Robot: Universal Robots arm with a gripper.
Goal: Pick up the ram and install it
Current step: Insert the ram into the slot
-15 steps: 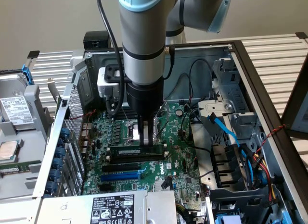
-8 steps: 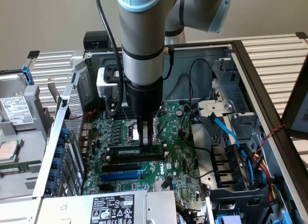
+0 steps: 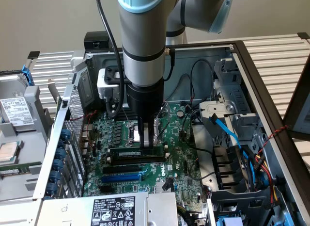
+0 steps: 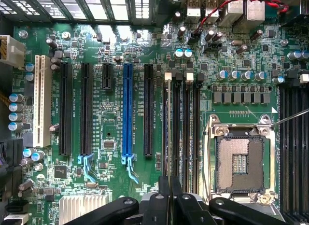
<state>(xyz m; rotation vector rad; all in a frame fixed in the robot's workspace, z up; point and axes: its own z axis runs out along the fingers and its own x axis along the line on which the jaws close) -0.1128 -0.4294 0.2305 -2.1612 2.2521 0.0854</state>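
Use CPU socket as your reference: metal frame around bare contact field. Find row of long black slots just beside socket. Blue expansion slot lies beyond that row, black slot on each side. White slot sits farthest from socket. Blue cable runs well apart from socket, past motherboard edge.

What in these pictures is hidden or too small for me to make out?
1. Whether the ram is fully seated: exterior view, the end effector covers its middle; wrist view shows it edge-on.
2. The motherboard, near edge: exterior view, the grey metal box covers it.
3. Print on that box's label: exterior view, too small.
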